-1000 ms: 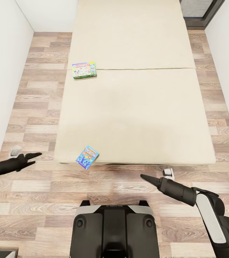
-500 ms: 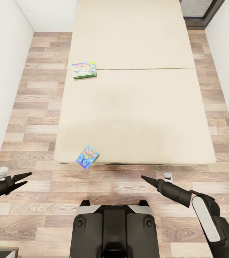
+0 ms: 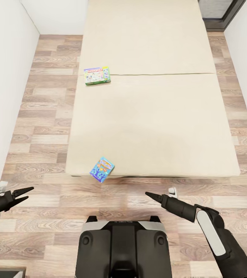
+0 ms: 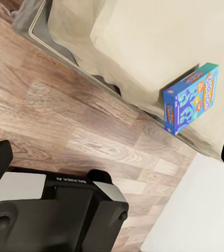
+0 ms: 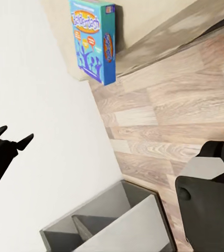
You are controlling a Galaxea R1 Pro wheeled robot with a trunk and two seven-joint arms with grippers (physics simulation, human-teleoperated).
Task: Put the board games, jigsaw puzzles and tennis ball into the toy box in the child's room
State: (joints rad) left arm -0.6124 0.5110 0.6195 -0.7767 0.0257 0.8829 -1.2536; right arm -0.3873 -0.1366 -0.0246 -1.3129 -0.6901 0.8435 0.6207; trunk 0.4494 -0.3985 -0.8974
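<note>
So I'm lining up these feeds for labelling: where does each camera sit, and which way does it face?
Head view: high on the robot, looking down at the bed, both game boxes, both arms and the base.
Left wrist view: near the left arm's jaws, facing the blue game box at the bed's edge; the base shows.
Right wrist view: near the right arm's jaws, facing the same box.
Shared: that blue box.

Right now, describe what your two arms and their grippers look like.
Both are matte black. The left gripper ends in two slim pointed fingers tapering from a rounded black wrist. The right gripper has the same dark pointed tip on a cylindrical black forearm, with a long light grey panel along the segment behind it. No cables or lettering are visible on them.
</note>
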